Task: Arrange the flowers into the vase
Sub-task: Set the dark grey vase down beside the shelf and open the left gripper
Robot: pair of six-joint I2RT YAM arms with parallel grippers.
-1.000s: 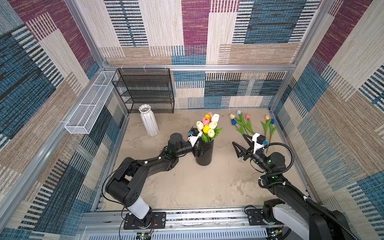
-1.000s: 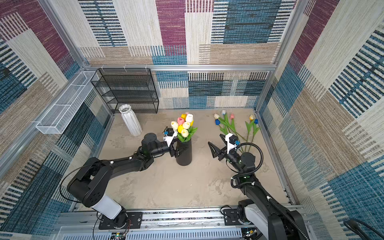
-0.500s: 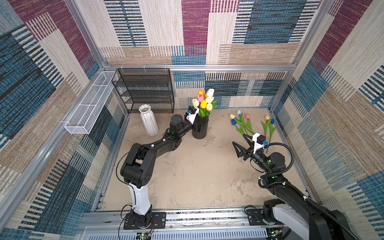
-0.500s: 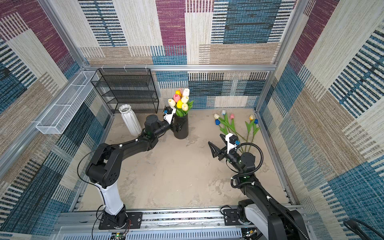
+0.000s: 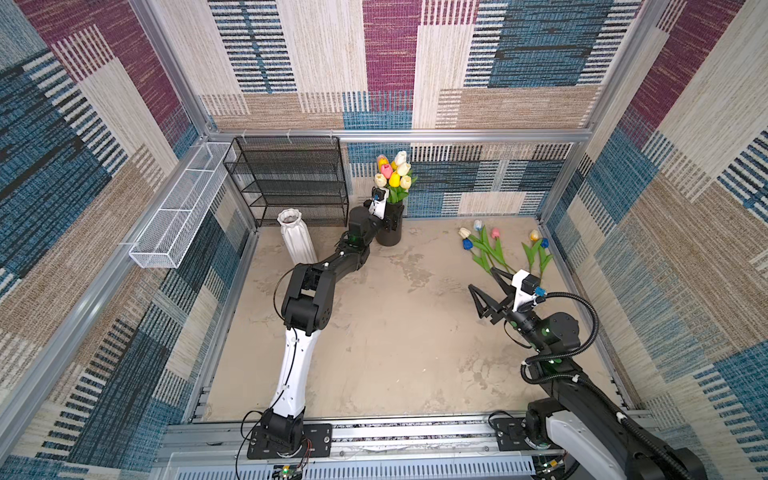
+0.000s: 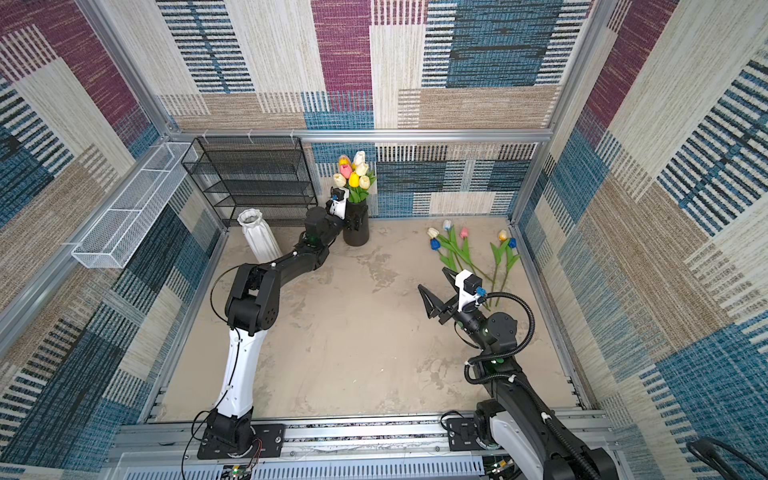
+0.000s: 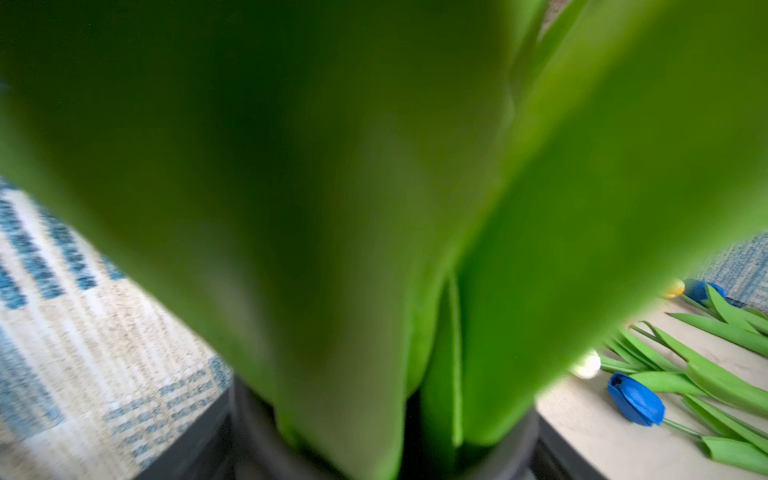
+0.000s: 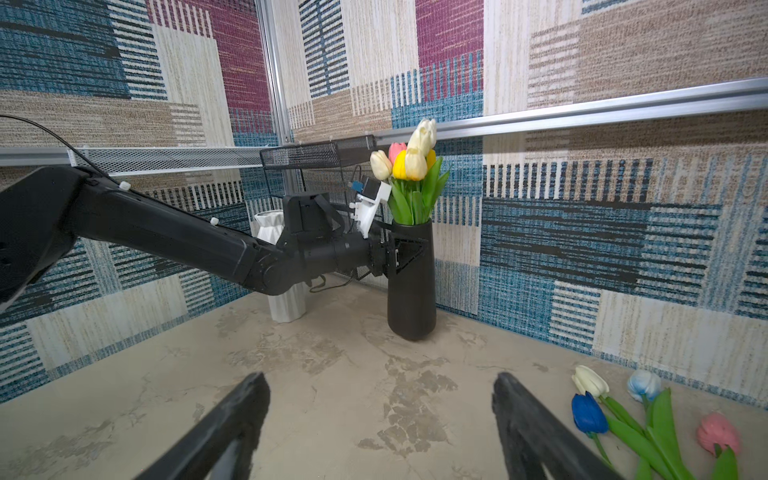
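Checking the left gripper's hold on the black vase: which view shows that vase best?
The right wrist view: the black vase shows at full height, in side profile, with the left gripper clasped around it. Both top views show it small, from above. The left wrist view gives only its dark rim under blurred leaves.

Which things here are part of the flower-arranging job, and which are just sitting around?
Job:
- black vase
- bunched tulips standing in it
- loose tulips lying flat, not yet placed

Idle, as far as I can tell:
- empty white vase
- black mesh shelf
- white wire basket
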